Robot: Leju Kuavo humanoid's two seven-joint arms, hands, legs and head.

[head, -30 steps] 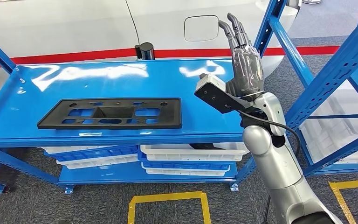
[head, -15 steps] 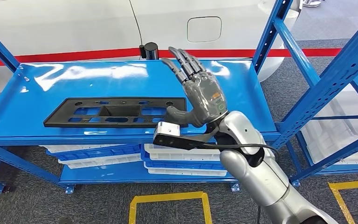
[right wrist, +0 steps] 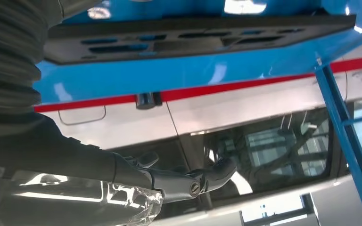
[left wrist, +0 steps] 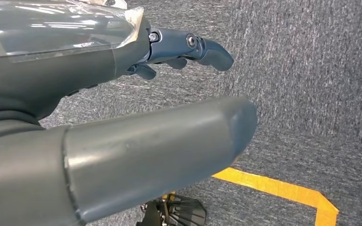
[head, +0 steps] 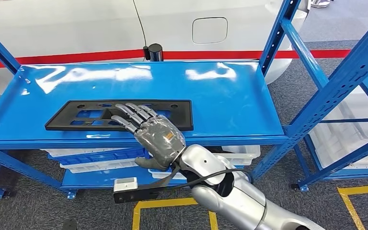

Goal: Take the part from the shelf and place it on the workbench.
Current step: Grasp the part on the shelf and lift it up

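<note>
With the right hand (head: 157, 135) spread, empty, fingers over the black part (head: 88, 116) lying flat near the shelf (head: 230, 100) front edge, a shallow grab could skid it off.

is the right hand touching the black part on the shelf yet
Cannot tell. In the head view the right hand overlaps the black part's near edge with fingers spread, but neither contact nor a gap shows plainly.
</note>
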